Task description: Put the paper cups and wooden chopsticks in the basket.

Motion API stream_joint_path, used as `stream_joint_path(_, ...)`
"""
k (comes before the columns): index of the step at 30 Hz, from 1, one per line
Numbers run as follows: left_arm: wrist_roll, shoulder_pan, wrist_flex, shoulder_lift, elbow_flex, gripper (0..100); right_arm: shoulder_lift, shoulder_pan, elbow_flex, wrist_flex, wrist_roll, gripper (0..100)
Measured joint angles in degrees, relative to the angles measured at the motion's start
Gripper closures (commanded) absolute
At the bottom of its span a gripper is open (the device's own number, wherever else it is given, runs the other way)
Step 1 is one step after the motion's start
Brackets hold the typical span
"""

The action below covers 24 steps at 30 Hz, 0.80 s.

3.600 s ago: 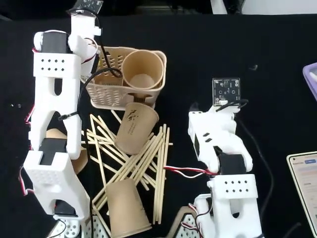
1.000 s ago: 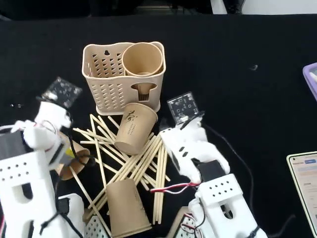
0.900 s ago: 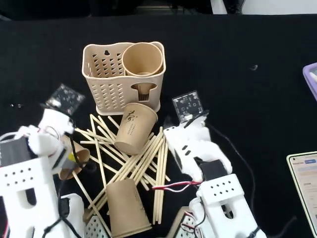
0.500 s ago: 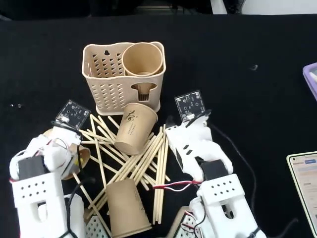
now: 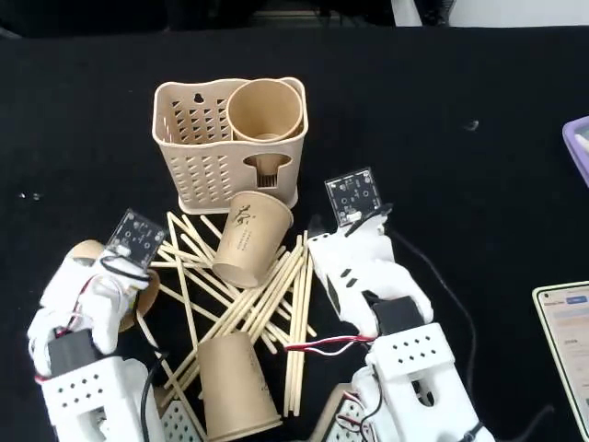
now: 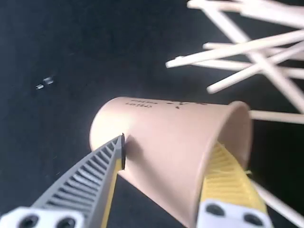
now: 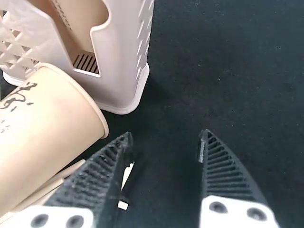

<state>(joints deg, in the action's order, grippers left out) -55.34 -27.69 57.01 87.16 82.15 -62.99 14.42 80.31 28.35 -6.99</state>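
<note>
Pulled back from the basket, where it stood a few seconds ago, the left arm has come down at the table's near left, and the right arm has swung in toward the chopstick heap.

Two tiny pale specks (image 6: pixel 43 83) lie on the black cloth well off to the outer side of the left gripper (image 6: pixel 168 145). Its fingers stand open around a paper cup (image 6: pixel 156 118) lying on its side. The grey finger (image 6: pixel 102 175) is outside the cup's wall, and the yellow finger (image 6: pixel 228 180) sits at the rim end, partly hidden by the rim. Beyond that rim the wooden chopsticks (image 6: pixel 247 61) fan out in a loose criss-cross heap.

A lying cup (image 5: pixel 235 382) rests on the near end of the heap. The basket (image 5: pixel 198 157) stands upright at the far side with a standing cup (image 5: pixel 265 109) in its right compartment. A leaning cup (image 5: pixel 250 238) tilts with its rim against the basket's foot.

The right gripper (image 7: pixel 165 137) hovers with its dark fingers apart and nothing but bare cloth between them. The leaning cup's rim is just beside one fingertip, the basket's corner is just past the tips, and a chopstick end shows under that same finger.

Rightward the table (image 5: pixel 442 110) is plain black cloth. A purple object (image 5: pixel 578 147) and a phone (image 5: pixel 566 336) sit at its right edge. A pale surface (image 5: pixel 515 11) shows beyond the far edge.
</note>
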Motion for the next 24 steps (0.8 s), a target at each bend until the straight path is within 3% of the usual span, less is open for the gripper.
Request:
stream_joint_path(2,-0.18,-2.11,-0.09,2.29,0.53,77,0.0,0.0,0.0,0.0,0.0,77.1)
stream_joint_path(6,-0.26,-5.19,-0.09,8.44,0.79,98,0.0,0.0,0.0,0.0,0.0,77.1)
stream_joint_path(8,0.88,-5.71,-0.09,10.73,0.79,94,0.0,0.0,0.0,0.0,0.0,77.1)
stream_joint_path(14,1.85,-5.98,5.36,14.07,-0.26,97,0.0,0.0,0.0,0.0,0.0,77.2)
stream_joint_path(24,4.22,-3.87,19.96,13.45,-17.41,97,0.0,0.0,0.0,0.0,0.0,77.2)
